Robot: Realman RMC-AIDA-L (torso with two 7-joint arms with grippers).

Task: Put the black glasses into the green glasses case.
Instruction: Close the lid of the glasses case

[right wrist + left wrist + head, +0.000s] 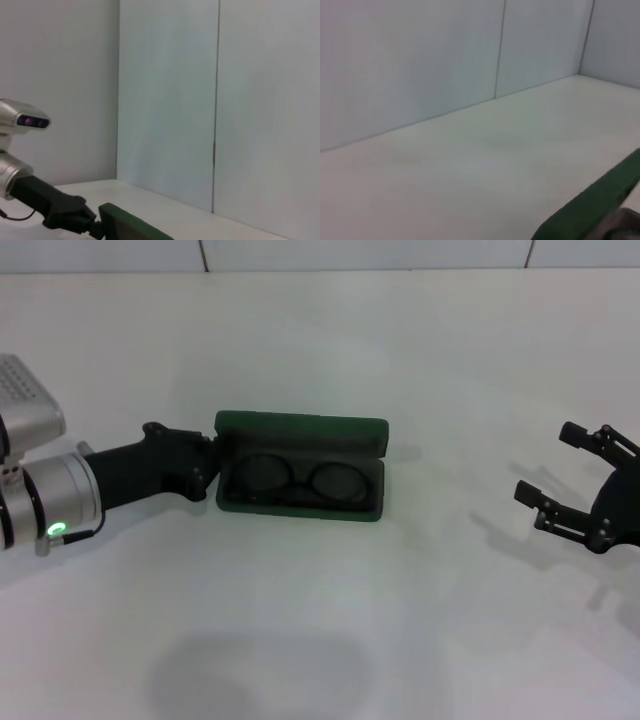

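The black glasses lie inside the open green glasses case on the white desk. The left gripper touches the case's left end; whether its jaws grip cannot be told. The right gripper hovers well apart, jaws spread and empty.

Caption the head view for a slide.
Black glasses lie inside the open green case; left gripper at its end, right gripper open, apart.

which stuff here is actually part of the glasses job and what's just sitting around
Part of the job:
- black glasses, lying inside the open case
- green glasses case, lid up
- left gripper, at the case's left end

Not part of it:
- right gripper, open, off to the right, apart from the case
- white table
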